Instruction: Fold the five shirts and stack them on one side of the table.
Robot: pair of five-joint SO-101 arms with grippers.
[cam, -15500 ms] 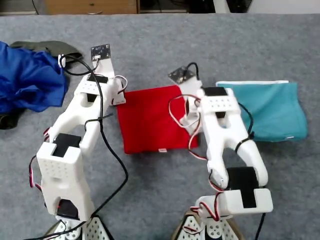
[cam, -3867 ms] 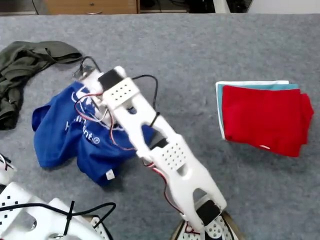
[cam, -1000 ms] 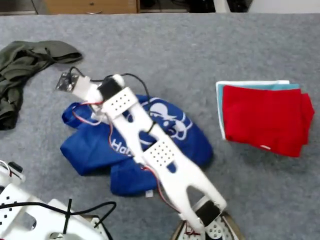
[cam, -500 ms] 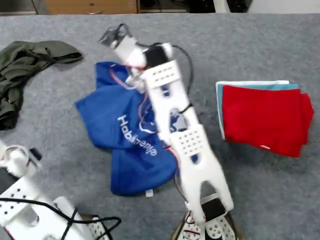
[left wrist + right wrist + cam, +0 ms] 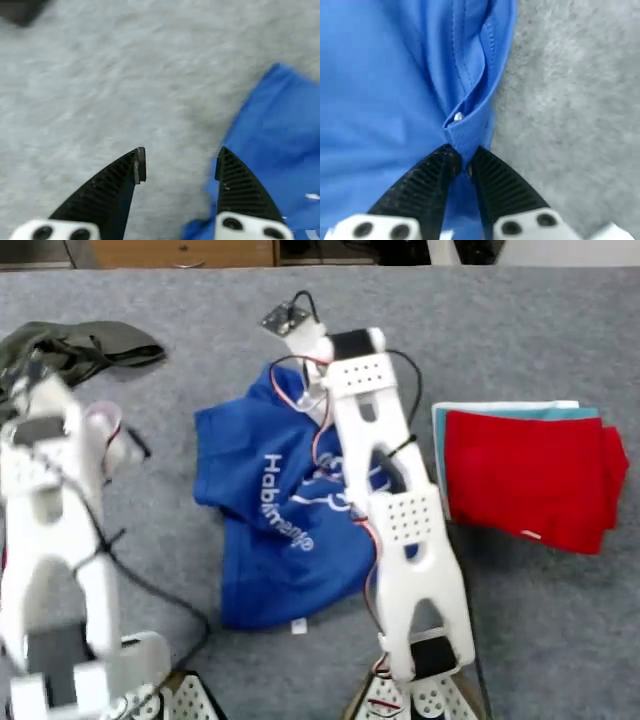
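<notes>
A blue shirt with white print (image 5: 285,530) lies spread and rumpled in the middle of the grey table. My right arm (image 5: 385,500) stretches over it to its far edge, where my right gripper (image 5: 462,162) is shut on a fold of the blue shirt (image 5: 395,75). My left arm (image 5: 50,480) stands at the table's left side. Its gripper (image 5: 180,165) hangs open over bare table, with the blue shirt's edge (image 5: 280,130) just beside one finger. A folded red shirt (image 5: 530,480) lies on a folded teal shirt (image 5: 520,412) at the right.
An olive green shirt (image 5: 95,340) lies crumpled at the far left corner. A white layer (image 5: 437,455) peeks out under the teal shirt. Bare grey table (image 5: 550,640) shows at the front right and along the back.
My right arm has swung toward the back right, dragging the blue shirt with it and spreading it out. My left arm has risen from the front left corner and now extends along the left side.
</notes>
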